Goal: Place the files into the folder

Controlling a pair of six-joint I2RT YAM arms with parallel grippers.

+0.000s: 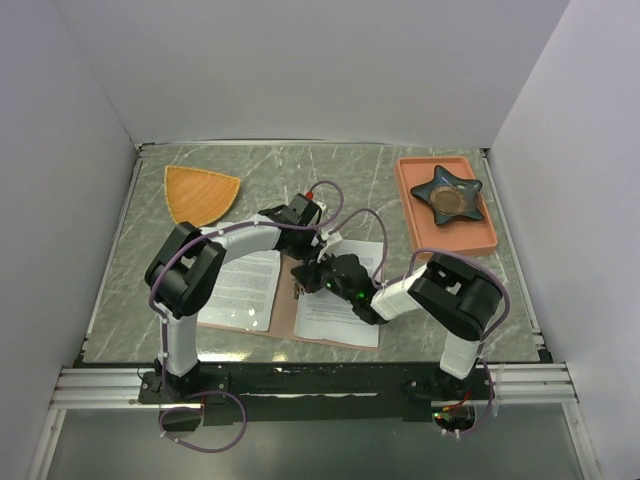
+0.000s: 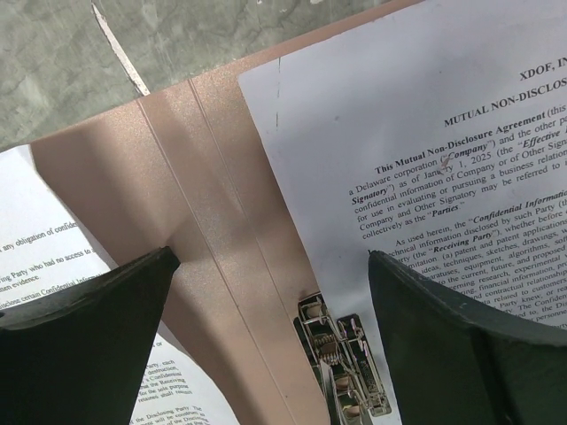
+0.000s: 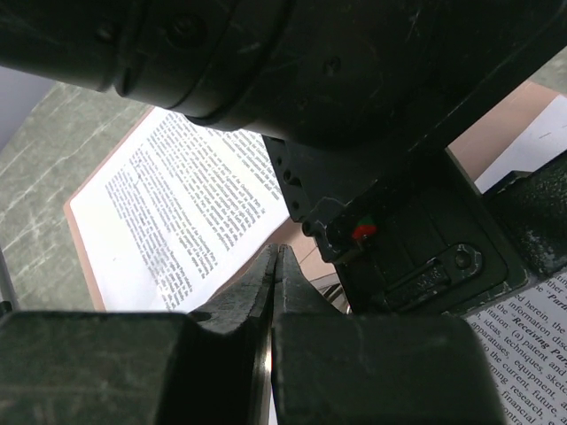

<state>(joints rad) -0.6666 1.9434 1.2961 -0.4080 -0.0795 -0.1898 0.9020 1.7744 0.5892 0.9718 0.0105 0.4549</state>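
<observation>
Grey-green marbled table (image 1: pixel 130 300), white-walled booth: an orange fan-shaped plate (image 1: pixel 200 193) sits at the far left. At centre the folder (image 2: pixel 168 168) lies open near the front edge, with the files (image 1: pixel 247 285) inside, one sheet on each half. The left gripper (image 2: pixel 270 266) hangs over the crease, jaws wide and empty. The right gripper (image 3: pixel 276 266), clenched on nothing, hovers beside it. A star-shaped dish (image 1: pixel 447 193) rests in the salmon tray (image 1: pixel 450 240) at right.

The right gripper's (image 3: pixel 276 257) 2 fingers meet tip to tip above a printed sheet (image 3: pixel 177 208) on the folder (image 3: pixel 498 124), under a black arm housing (image 3: pixel 266 62).
</observation>
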